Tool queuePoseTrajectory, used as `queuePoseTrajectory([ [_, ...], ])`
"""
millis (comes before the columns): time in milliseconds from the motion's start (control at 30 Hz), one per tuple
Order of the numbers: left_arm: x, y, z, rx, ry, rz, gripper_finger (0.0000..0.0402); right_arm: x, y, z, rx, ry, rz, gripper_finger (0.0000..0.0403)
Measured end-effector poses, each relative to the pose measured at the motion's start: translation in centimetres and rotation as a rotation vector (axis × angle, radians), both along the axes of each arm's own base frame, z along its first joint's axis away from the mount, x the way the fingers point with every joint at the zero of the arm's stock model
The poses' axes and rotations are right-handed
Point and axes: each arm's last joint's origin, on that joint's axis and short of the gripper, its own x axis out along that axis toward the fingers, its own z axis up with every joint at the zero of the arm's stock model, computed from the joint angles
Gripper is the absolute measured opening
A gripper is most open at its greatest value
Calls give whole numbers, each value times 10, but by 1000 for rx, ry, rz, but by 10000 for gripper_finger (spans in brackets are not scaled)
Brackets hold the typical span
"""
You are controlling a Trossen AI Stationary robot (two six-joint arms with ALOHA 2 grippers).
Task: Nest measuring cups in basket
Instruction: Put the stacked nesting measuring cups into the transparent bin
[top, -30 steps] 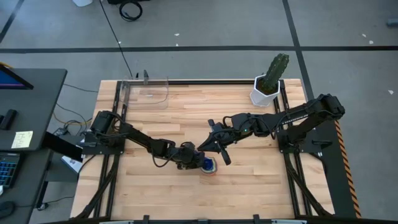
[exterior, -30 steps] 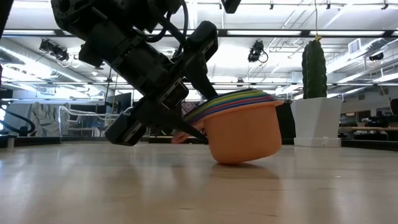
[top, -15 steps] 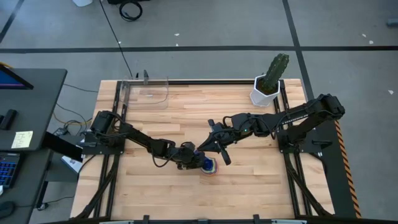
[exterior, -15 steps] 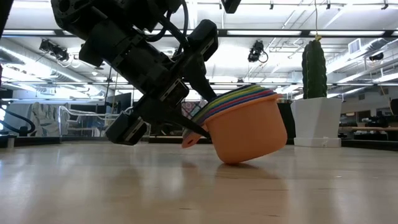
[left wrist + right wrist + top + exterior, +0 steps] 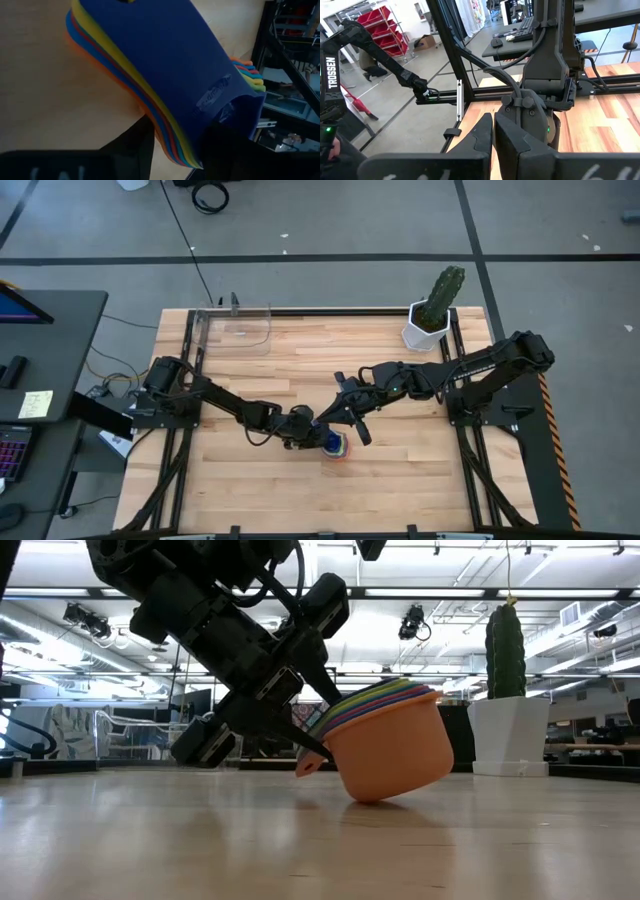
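The nested stack of measuring cups (image 5: pixel 385 745) sat near the front middle of the surface (image 5: pixel 420 465), tipped on the orange outer cup with the handles fanned toward the left arm. Over the last second the stack rocked further off its base and the handles dipped a little, while the left end effector (image 5: pixel 305 735) narrowed onto them. In the left wrist view the dark blue handle (image 5: pixel 165 60) lay on top of the fanned handles, with both fingers (image 5: pixel 132 145) bracketing the bundle, so the left end effector was judged to be grasping the handles. All the cups appeared already nested, so what remained was the carry.

The right end effector (image 5: pixel 352 425) hovered well above the stack with its fingers pressed together, holding nothing.

Clearance: the right arm was high above the stack, and a lift would need to avoid it. The middle of the surface toward the basket (image 5: pixel 238 328) lay open. The basket stood at the far left corner, well apart from the stack, close against the frame edge. The cactus pot (image 5: pixel 428 325) at the far right corner was off the route.
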Motion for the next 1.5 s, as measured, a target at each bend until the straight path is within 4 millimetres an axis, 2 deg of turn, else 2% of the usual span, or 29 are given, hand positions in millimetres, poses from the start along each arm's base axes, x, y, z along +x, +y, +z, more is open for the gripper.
queuePoseTrajectory([
  [1500, 3, 19, 0, 26, 11, -77, 127, 0, 0, 0, 1, -5, 0, 23],
])
